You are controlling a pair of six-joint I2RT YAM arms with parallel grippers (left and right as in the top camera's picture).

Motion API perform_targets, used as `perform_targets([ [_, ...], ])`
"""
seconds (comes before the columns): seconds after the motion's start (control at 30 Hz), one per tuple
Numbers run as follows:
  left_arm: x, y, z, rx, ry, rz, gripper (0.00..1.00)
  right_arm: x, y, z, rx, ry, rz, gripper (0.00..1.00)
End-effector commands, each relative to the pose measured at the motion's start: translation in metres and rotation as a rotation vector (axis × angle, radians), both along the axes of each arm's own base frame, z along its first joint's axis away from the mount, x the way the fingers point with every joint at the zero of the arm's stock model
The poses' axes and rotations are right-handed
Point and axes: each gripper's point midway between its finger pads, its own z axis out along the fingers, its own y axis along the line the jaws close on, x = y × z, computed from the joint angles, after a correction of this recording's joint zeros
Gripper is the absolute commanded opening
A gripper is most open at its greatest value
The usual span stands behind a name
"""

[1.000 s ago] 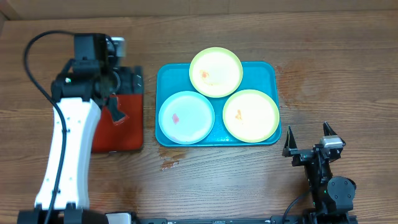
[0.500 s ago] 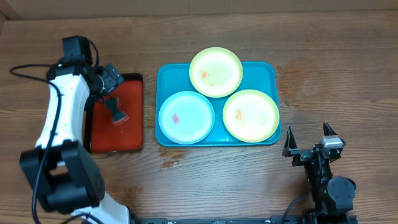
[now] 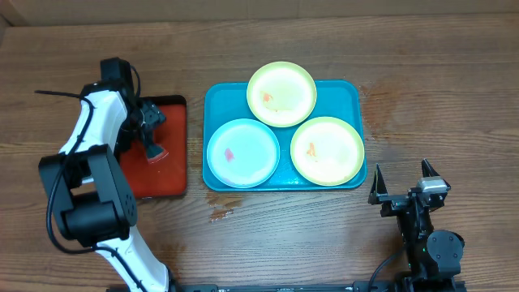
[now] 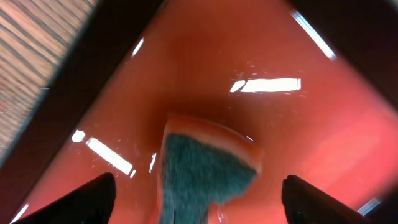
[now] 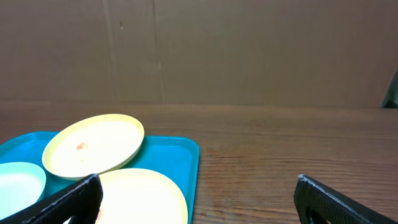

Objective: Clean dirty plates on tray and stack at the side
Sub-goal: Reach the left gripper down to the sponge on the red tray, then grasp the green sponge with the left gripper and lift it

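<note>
While my left tool [image 4: 198,200] hangs spread over the sponge [image 4: 208,165] in the red tray [image 4: 323,124], nothing's cleaned: three smeared plates [image 3: 242,152] sit on the blue tray [image 3: 217,97] right of it, none stacked. My right tool [image 3: 401,178]: spread, empty.

You've got the tray [image 3: 347,91] mid-counter [image 3: 454,73] w/ 3 plates on it. The top plate [image 3: 281,94], yellow-green w/ an orange smear, overhangs the far rim. The blue plate [image 3: 243,152] w/ a pink smear sits front-left. The right plate [image 3: 327,151], yellow-green w/ an orange smear, sits front-right. All 3 nearly touch. Just beside the tray's left is a red tray [image 3: 166,180]. The L claw [image 3: 150,139] is over it, at a dark green sponge [image 3: 156,154]. The R claw [image 3: 403,182] is parked near the front edge, fingers apart.
</note>
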Motion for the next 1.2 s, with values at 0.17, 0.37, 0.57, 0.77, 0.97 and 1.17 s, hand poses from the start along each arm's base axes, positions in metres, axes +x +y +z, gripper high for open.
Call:
perform_targets([
  [0.17,0.001,0.001,-0.031,0.011,0.062,-0.015,0.22,0.0,-0.002,-0.002,-0.003,-0.003,-0.012,1.0],
  [0.37,0.0,0.006,-0.03,0.035,0.068,-0.012,0.13,0.0,-0.002,-0.002,-0.003,-0.003,-0.012,1.0],
  [0.57,-0.021,-0.006,-0.032,-0.025,0.151,-0.017,1.0,0.0,-0.002,-0.002,-0.003,-0.003,-0.012,1.0],
  [0.77,-0.045,-0.026,-0.031,-0.135,0.246,-0.02,0.95,0.0,-0.002,-0.002,-0.003,-0.003,-0.012,1.0],
  [0.97,-0.052,-0.032,-0.03,-0.165,0.273,-0.019,0.44,0.0,-0.002,-0.002,-0.003,-0.003,-0.012,1.0],
  [1.17,-0.046,-0.026,-0.031,-0.133,0.248,-0.019,0.16,0.0,-0.002,-0.002,-0.003,-0.003,-0.012,1.0],
])
